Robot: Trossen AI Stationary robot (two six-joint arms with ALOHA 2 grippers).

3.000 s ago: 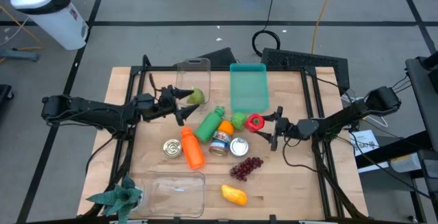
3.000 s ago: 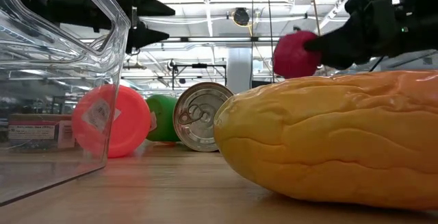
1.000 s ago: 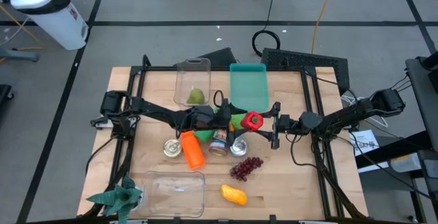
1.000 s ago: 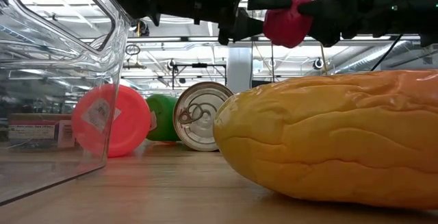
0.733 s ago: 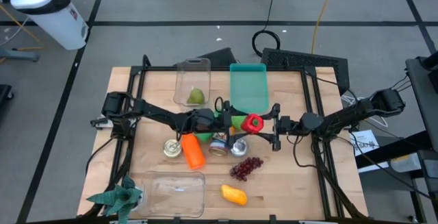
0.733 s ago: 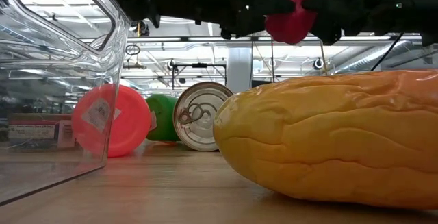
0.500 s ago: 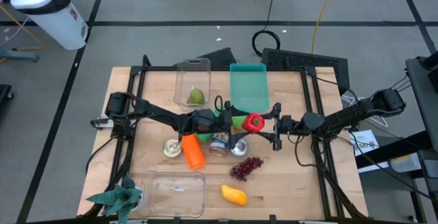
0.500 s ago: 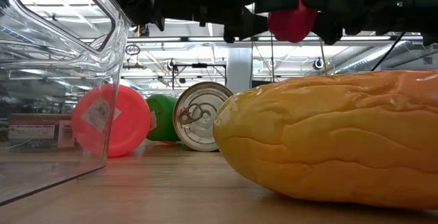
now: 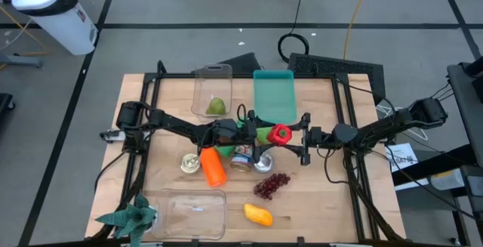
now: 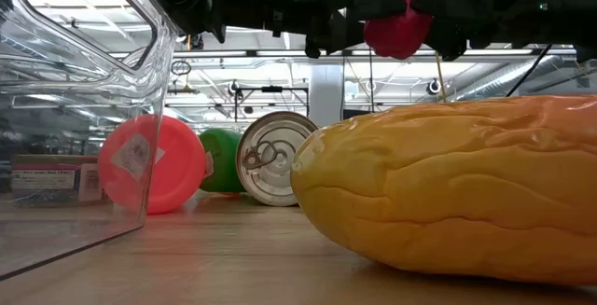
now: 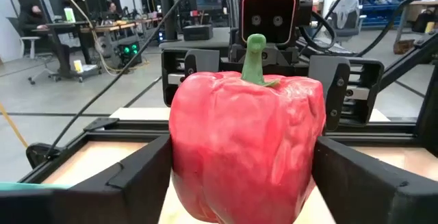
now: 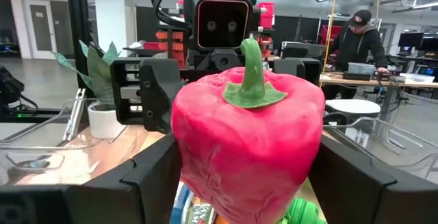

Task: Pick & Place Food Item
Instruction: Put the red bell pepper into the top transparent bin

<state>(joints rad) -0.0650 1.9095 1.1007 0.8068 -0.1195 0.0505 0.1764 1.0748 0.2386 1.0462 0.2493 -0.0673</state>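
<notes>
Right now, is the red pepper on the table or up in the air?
In the air. The red bell pepper hangs above the cans, between both hands.

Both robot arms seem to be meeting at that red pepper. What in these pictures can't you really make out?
- Whether the left gripper already grips the red pepper held by the right gripper: both wrist views fill with pepper.
- Can label: too small from above.
- Grapes: hidden in the low view behind the yellow fruit.
- Clear bin: cut off by the low view's edge.
</notes>
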